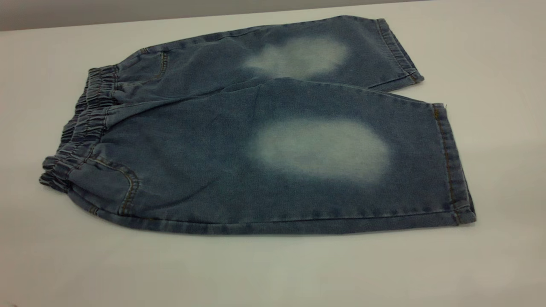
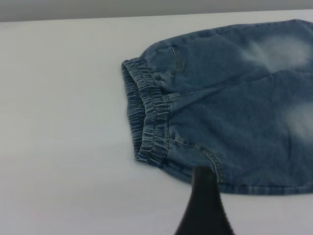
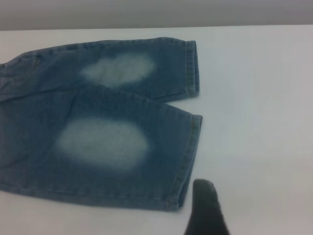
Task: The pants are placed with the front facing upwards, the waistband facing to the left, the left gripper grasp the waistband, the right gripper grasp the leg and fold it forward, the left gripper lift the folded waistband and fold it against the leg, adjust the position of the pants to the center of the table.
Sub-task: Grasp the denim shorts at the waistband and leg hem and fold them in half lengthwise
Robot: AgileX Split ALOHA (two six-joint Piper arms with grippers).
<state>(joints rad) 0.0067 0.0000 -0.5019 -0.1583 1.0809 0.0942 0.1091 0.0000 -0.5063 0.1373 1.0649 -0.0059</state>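
So we've got a big plain worktop (image 1: 490, 264), white-grey and matte, with just a strip of grey wall along the far edge, and that's about all the room we can see. On it lie the pants (image 1: 204, 170), spread flat with the front up, filling most of the middle of the exterior view. They're soft blue denim, short and wide, with tan stitching along the seams and pocket curves. The waistband (image 1: 81, 128) is at the left, a darker gathered, ruffly elastic strip that bunches up a bit off the surface. Both legs run out to the right: the near leg (image 1: 324, 149) has a big pale oval fade on it and a stitched hem at the right end, and the far leg (image 1: 298, 55) has a smaller fade and sits partly tucked under the near one along the middle. From the exterior camera we see neither arm. In the left wrist view, one black pointed finger of the left end effector (image 2: 204, 205) pokes in at the near edge of the pants, close to the pocket seam and a little right of the waistband; whether it touches the cloth we can't tell. In the right wrist view, a dark rounded fingertip of the right end effector (image 3: 206, 208) sits over bare worktop just beside the near leg's hem corner, apart from the fabric. With only a single finger visible on each, we can't tell if either one is spread or closed.
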